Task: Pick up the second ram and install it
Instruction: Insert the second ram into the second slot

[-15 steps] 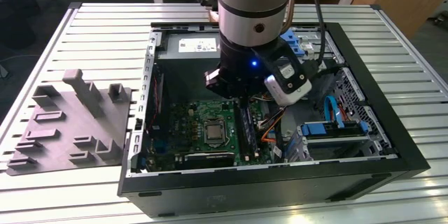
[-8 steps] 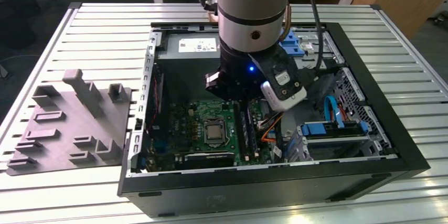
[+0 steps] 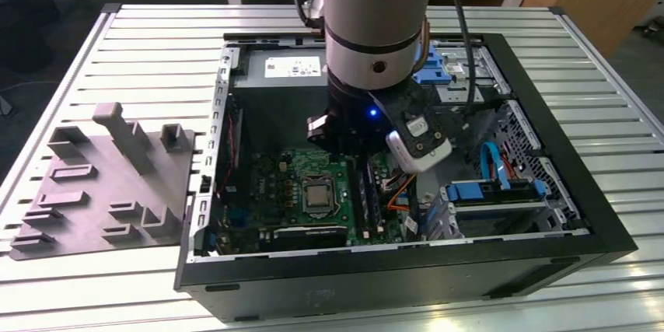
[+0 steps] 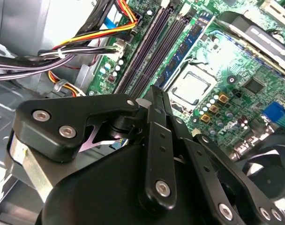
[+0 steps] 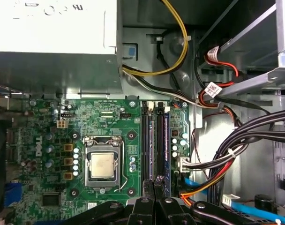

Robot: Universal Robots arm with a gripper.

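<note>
Caller: Gripper (image 4: 155, 91) right up close in the second wrist view, black links fanned out, jaws drawn together at the tip. Pinching anything?

Spotter: Cannot tell. The tip hangs just over one end of the slot bank (image 5: 145, 140). The ram (image 5: 151, 140) stands on edge in that bank, in line with the tip. Whether they touch is hidden by the links.

Caller: And the case?

Spotter: Case (image 3: 415, 274) lies open on the slatted table (image 3: 155, 44). Inside, a green board (image 3: 264, 184) lies flat, with the CPU (image 5: 102, 165) beside the slots. The grey power supply (image 3: 280, 68) sits against the far wall, and a blue bracket (image 3: 483, 192) at the exterior view's right. Another blue stick (image 5: 166, 145) stands in the same bank, on the side away from the CPU.

Caller: Anything crowding the slots?

Spotter: Cables (image 5: 236, 145), black, red and yellow, bunch just beside the bank, next to that other stick. In the exterior view the arm (image 3: 374, 36) stands over the middle of the case and covers part of the board. The grey tray (image 3: 93, 192) lies on the table just beside the case, at the exterior view's left, well apart from the gripper.
</note>
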